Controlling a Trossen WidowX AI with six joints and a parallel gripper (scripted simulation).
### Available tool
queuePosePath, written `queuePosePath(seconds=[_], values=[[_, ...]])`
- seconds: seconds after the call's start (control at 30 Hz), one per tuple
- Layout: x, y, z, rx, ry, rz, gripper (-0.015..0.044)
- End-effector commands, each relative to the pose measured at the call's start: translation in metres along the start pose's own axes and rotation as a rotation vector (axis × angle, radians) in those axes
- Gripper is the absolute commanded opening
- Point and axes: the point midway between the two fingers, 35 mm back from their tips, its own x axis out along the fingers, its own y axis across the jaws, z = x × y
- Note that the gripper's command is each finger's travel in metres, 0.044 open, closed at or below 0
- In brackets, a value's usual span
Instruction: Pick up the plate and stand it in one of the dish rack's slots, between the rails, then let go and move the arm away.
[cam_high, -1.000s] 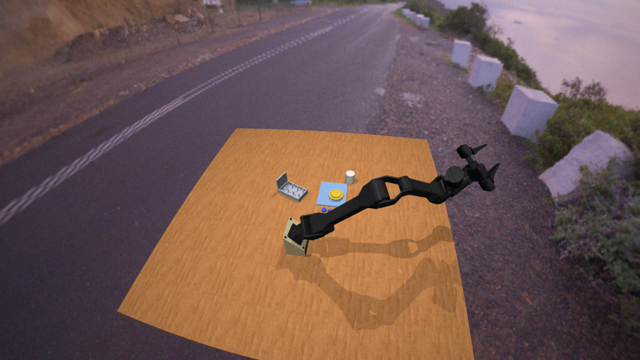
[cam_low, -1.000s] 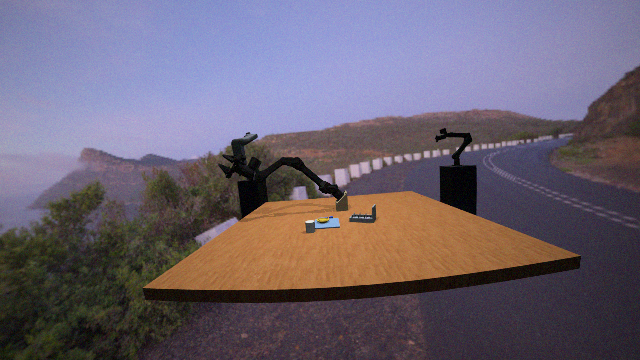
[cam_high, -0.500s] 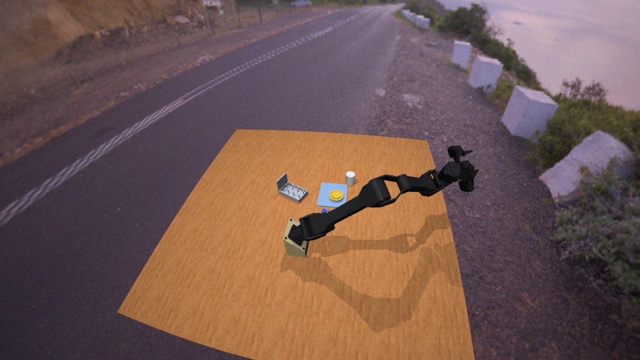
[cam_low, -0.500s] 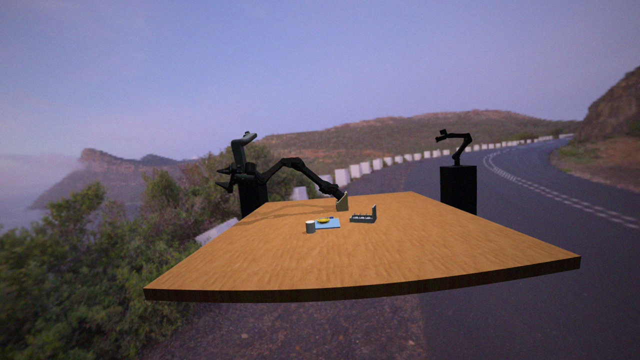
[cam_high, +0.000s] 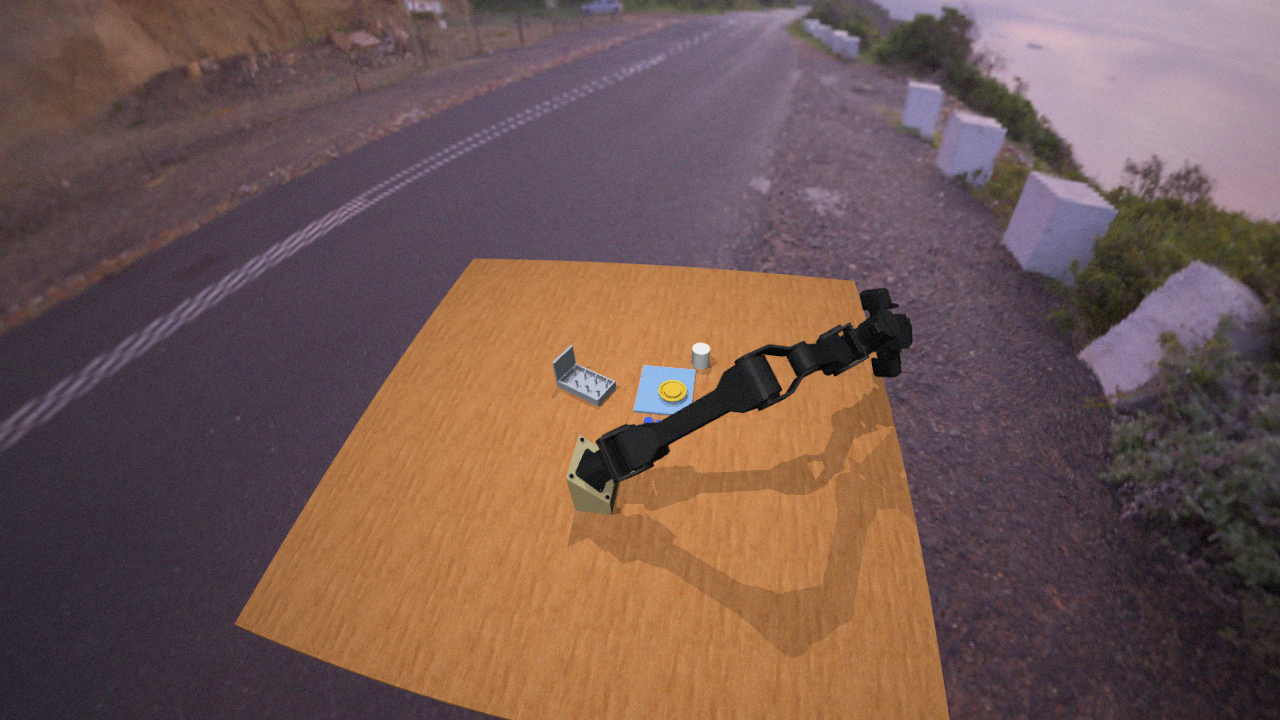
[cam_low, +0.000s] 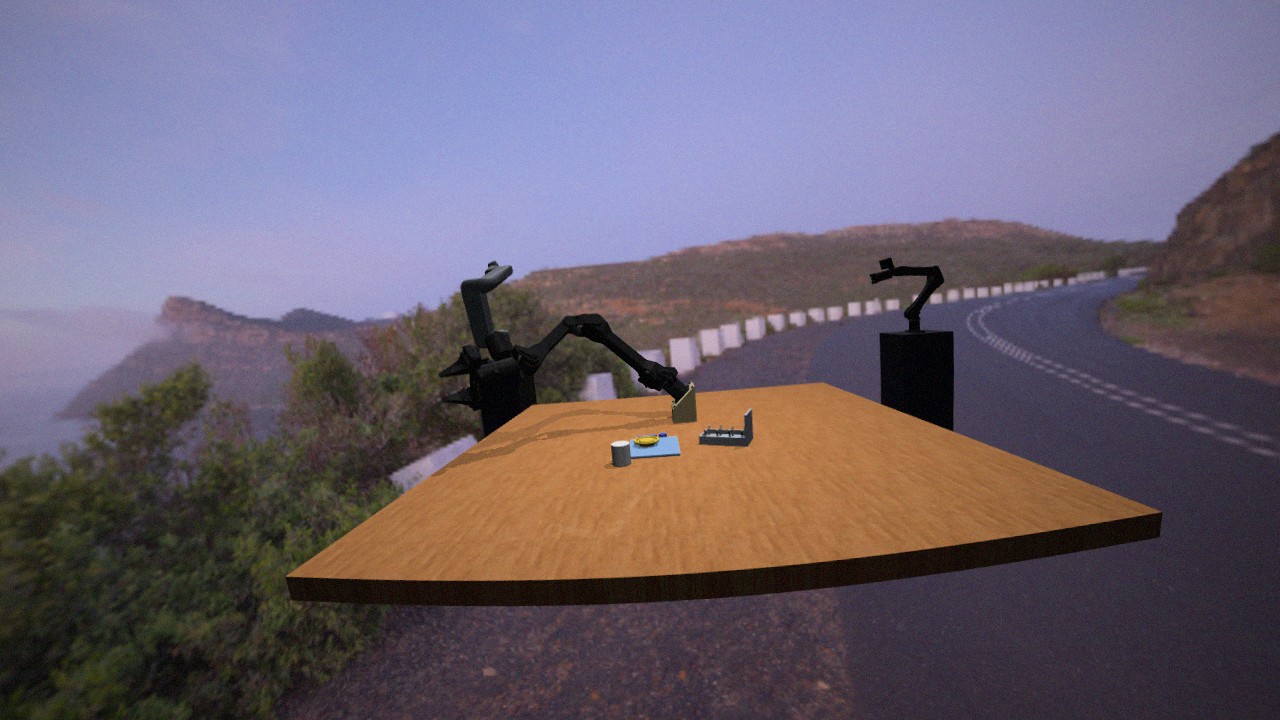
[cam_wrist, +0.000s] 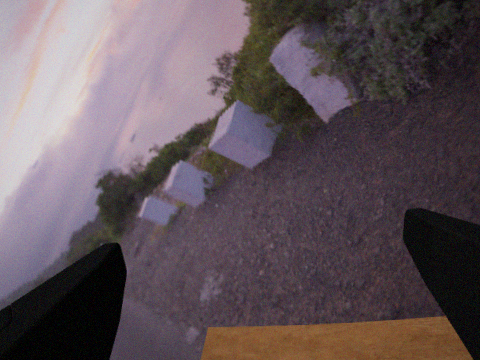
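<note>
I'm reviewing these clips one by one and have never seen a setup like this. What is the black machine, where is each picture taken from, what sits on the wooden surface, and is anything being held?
The black machine is a single jointed robot arm, bolted to a tan base block on a wooden table. Its tip is a gripper with two fingers.

One picture looks down from above, one looks across the table from the side, and one comes from a camera on the arm's wrist; there the two dark wedges at the edges are the fingers.

On the table lie a grey dish rack, a light blue mat with a yellow plate lying flat on it, a small white cylinder and a small blue object, partly hidden by the arm.

Nothing is held. The gripper is open, out near the table's edge, far from the plate.
</note>
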Motion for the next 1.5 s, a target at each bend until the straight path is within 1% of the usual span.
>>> queuePosePath(seconds=[0.0, 0.4, 0.83, 1.1, 1.47], values=[[-0.003, 0.001, -0.035, -0.001, 0.097, -0.043, 0.0400], [-0.031, 0.011, -0.139, -0.046, 0.411, -0.151, 0.0400], [-0.092, 0.025, -0.236, -0.185, 0.752, -0.224, 0.0400], [-0.138, 0.032, -0.279, -0.312, 0.944, -0.244, 0.0400], [-0.207, 0.037, -0.317, -0.537, 1.183, -0.241, 0.0400]])
